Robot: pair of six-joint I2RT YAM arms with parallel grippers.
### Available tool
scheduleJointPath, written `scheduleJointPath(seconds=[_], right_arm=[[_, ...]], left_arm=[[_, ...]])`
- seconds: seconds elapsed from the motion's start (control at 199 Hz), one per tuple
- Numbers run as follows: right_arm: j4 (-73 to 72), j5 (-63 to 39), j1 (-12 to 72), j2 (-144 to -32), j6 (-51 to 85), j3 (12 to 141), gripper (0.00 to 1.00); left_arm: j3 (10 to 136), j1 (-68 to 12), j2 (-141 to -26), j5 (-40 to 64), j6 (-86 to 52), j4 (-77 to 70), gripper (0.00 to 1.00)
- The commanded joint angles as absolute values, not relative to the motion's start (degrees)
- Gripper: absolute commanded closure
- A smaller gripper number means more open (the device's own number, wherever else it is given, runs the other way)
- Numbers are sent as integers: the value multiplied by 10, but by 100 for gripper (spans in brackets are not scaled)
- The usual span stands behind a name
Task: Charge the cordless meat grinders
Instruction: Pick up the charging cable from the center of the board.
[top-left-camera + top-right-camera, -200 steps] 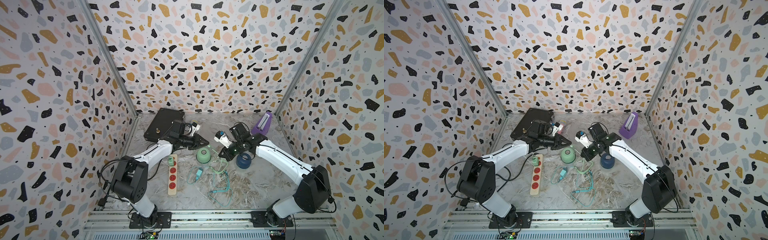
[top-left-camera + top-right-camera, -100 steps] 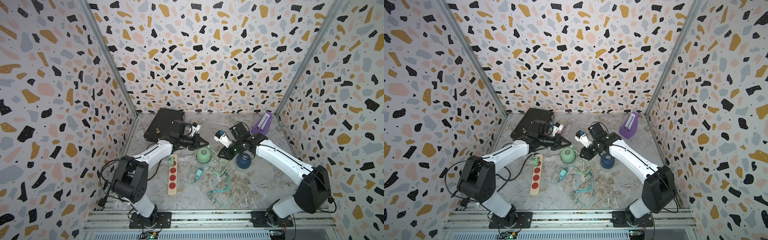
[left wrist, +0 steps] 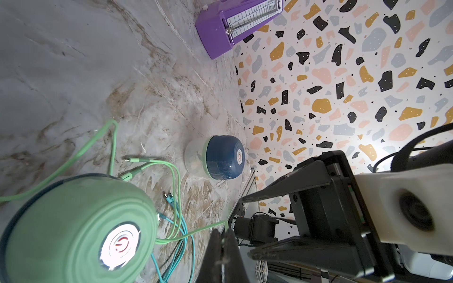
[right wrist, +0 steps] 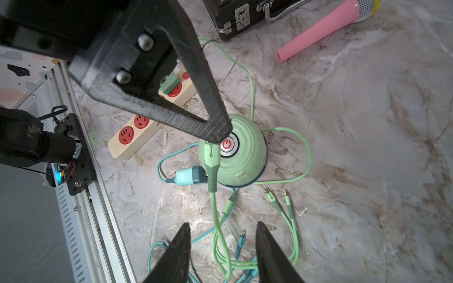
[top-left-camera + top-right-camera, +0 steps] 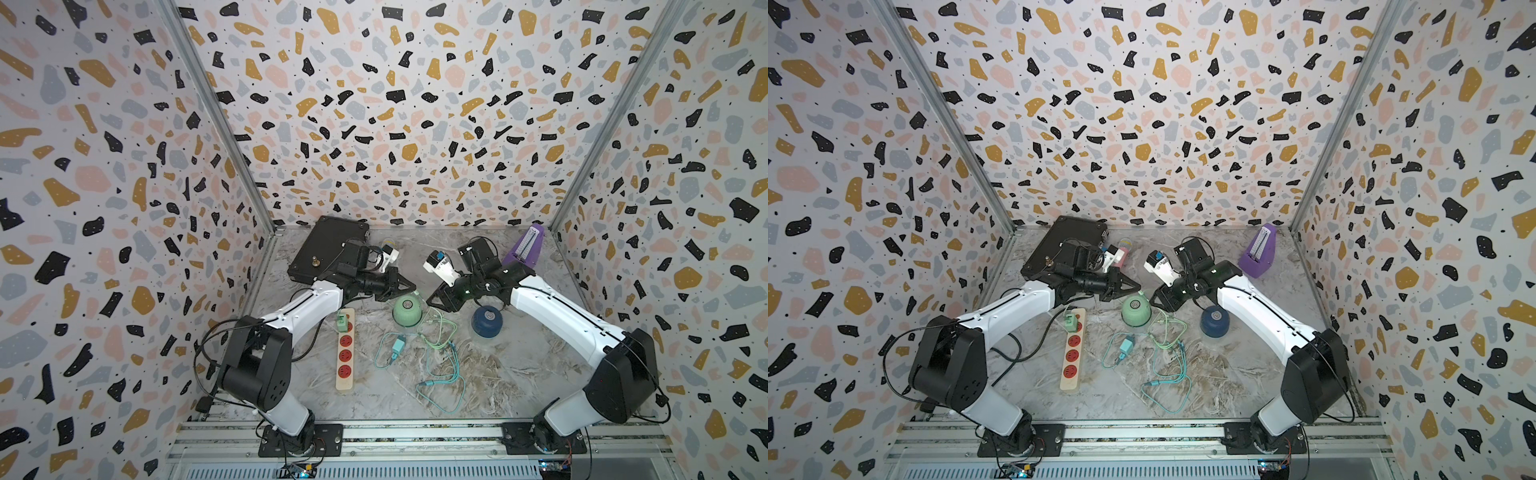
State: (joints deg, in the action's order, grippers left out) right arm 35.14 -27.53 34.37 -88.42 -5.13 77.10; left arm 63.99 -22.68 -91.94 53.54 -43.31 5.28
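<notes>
Now, left gripper [image 4: 218, 137]: we see it pinched tight on the plug end of the green cable [image 4: 212, 171], just above the mint grinder [image 4: 235, 156].
Right gripper [image 4: 223, 223]: jaws stand apart, gripping nothing; we see the green cable pass between them.
Mint grinder: upright on the table [image 5: 519, 374], between both grippers, near the power strip [image 5: 345, 353].
Navy grinder [image 5: 486, 322]: upright beneath the right arm, apart from the mint one.
Green adapter [image 5: 342, 321]: plugged into the strip's far end.

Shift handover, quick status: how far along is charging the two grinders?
Done: green adapter sits in the power strip. In hand: left hand pinches its green connector by the mint grinder, port looks empty; right hand open. Left: plug in; navy grinder, teal adapter unconnected.
</notes>
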Motion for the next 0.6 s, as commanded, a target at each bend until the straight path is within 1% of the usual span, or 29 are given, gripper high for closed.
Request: scheduleJointPath(seconds=[0.0,0.206,0.296,0.416,0.597], right_arm=[[346,-306,345,-887,-57,798,55],[373,-358,333,-884,-65,805,52],[374,-400,325,-880,-59,801,52],[373,-459,318,-881,-46,801,53],[356,-515,308,-877,-20,790,56]], left_arm=[[637,-229,-899,566,-432,18,100],[621,-220,-883,624,-375,26,100],[618,-220,-876,645,-349,33,100],[607,-220,-867,669,-340,13,100],[592,-220,-859,690,-355,-30,100]])
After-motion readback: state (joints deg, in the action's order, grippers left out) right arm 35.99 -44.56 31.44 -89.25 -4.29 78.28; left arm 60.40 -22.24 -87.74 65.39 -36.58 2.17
